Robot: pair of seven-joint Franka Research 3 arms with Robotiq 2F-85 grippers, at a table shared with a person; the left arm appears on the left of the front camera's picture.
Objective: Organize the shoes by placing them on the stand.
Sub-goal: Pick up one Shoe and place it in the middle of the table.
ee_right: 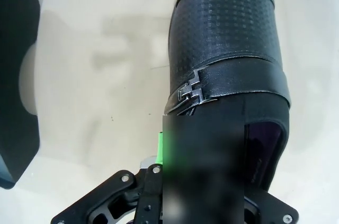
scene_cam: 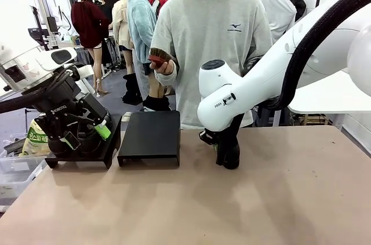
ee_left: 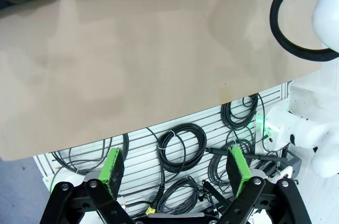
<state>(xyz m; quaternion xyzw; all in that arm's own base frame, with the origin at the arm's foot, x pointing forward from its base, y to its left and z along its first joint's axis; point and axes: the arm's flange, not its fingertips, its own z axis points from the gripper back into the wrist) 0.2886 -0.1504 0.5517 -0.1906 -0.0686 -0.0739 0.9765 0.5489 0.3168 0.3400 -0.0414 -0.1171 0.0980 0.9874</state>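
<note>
Right gripper (scene_cam: 225, 147) clamps a black shoe (ee_right: 228, 49) on the table (scene_cam: 290, 198), while left gripper (ee_left: 177, 164) hangs spread apart.

The shoe (ee_right: 225, 49) is black leather, its upper finely dimpled, its strap (ee_right: 249, 78) smooth with a soft sheen, with a shiny metal buckle (ee_right: 189, 92). The surface (ee_right: 106, 65) is smooth, matt tan. The stand (scene_cam: 149, 135) is matt black. The left claw (ee_left: 176, 168) has matt green pads (ee_left: 113, 166).

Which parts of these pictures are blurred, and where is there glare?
Right wrist view: shoe sharp, its near end a dark blur. Left wrist view: sharp, faint sheen on the table. Front view: right arm washed out white.
</note>
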